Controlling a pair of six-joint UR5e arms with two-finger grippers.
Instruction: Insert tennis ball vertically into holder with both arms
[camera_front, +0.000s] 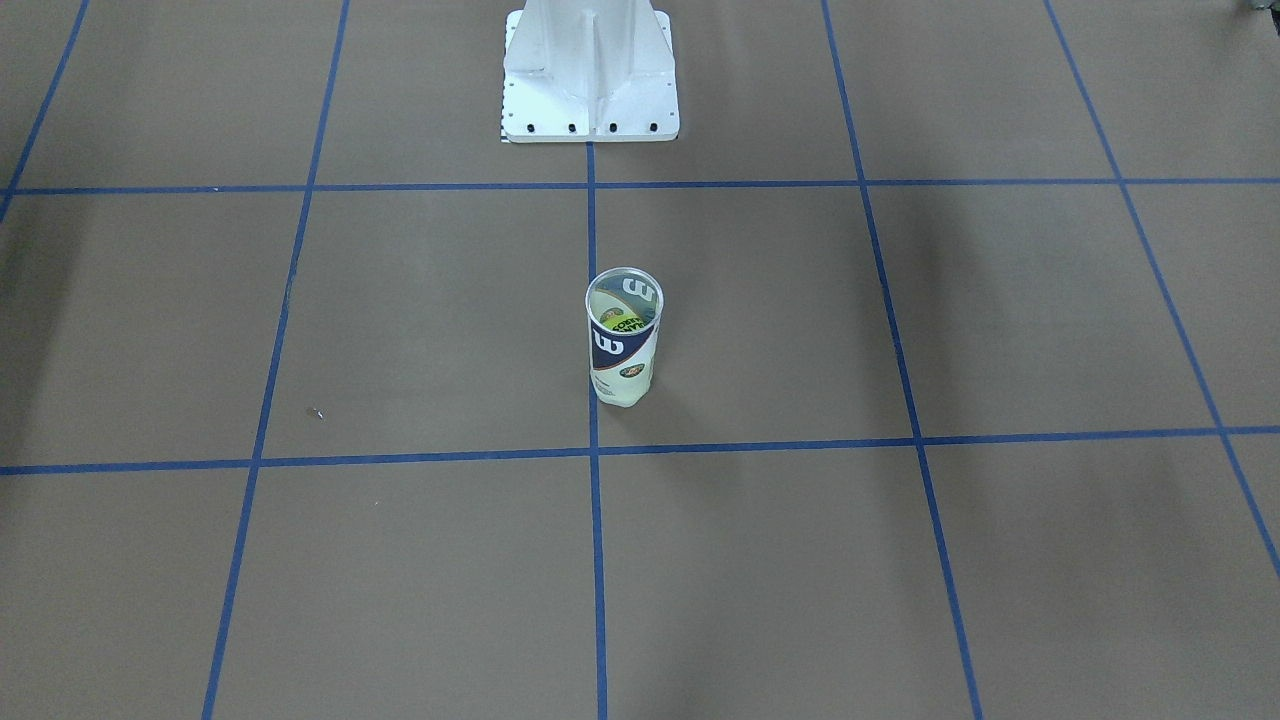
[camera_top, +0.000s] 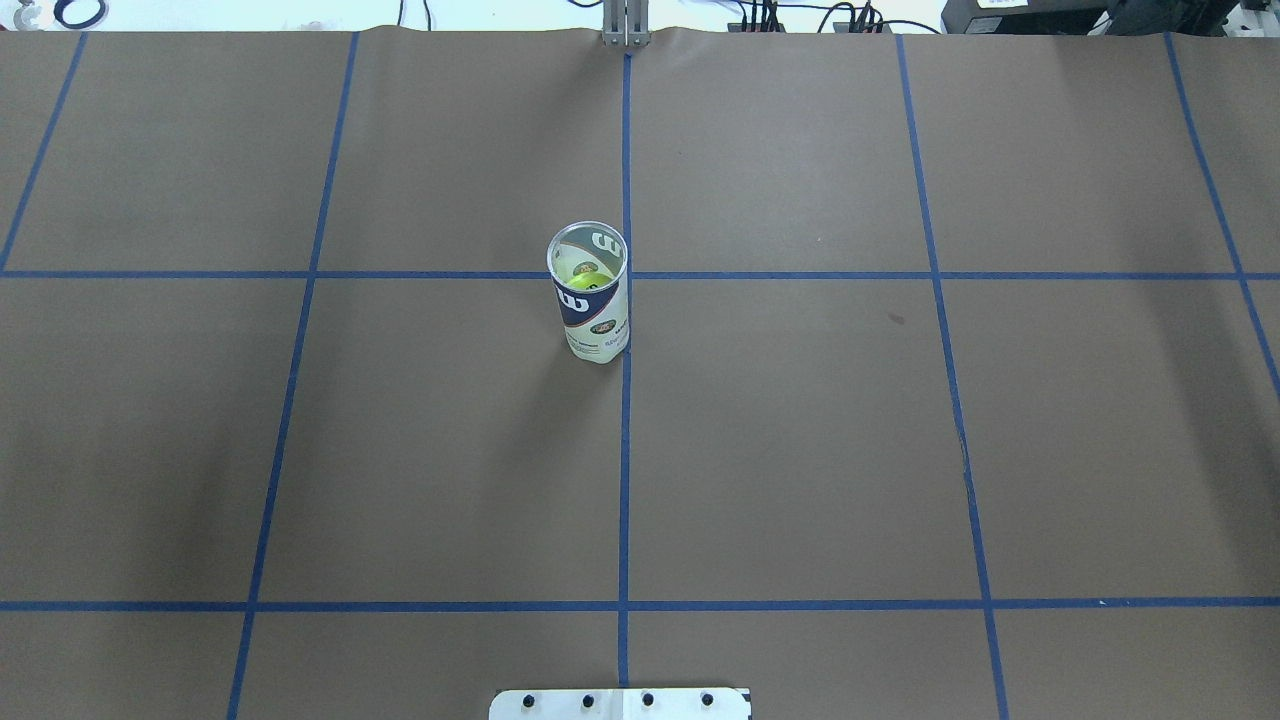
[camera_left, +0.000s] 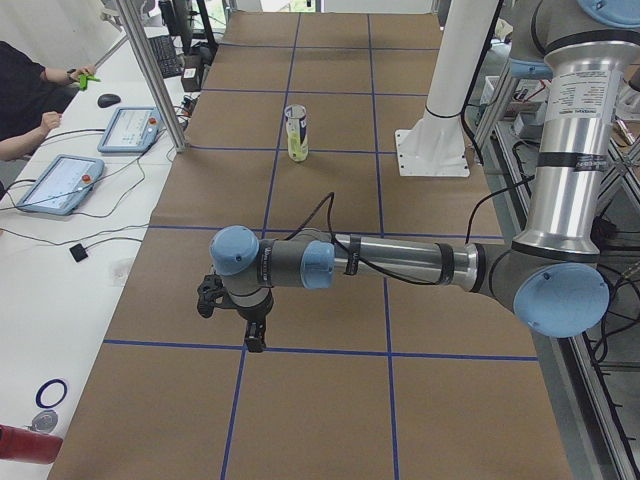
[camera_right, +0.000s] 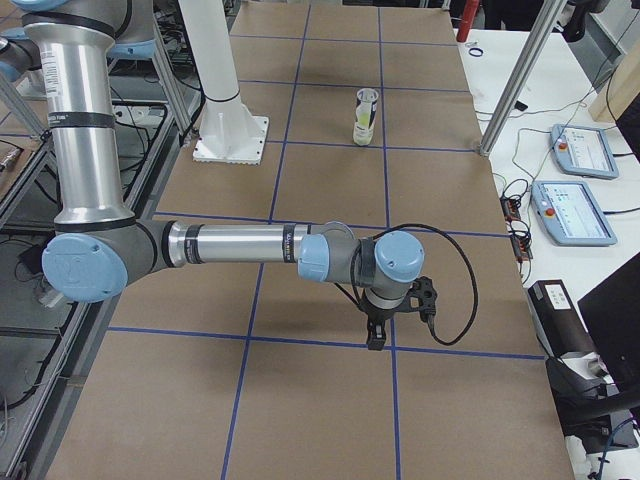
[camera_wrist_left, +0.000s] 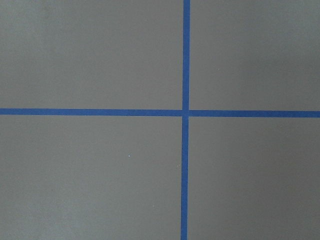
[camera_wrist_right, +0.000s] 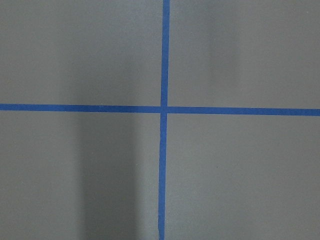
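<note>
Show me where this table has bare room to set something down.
Nearly everywhere. The taped squares between the holder and the pedestal base are bare, as are those on both sides of the holder. Only the holder, upright beside the centre tape line, takes up room. At the table's ends the left gripper and right gripper hang over the paper.

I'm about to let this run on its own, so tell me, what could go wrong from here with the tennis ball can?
1. The holder stands upright, tall and narrow, unbraced; a sideways nudge could tip it.
2. A tennis ball already sits inside and I see no loose one, so there may be nothing to insert.
3. Both wrist views show only the taped table, giving no close look at the holder.
</note>
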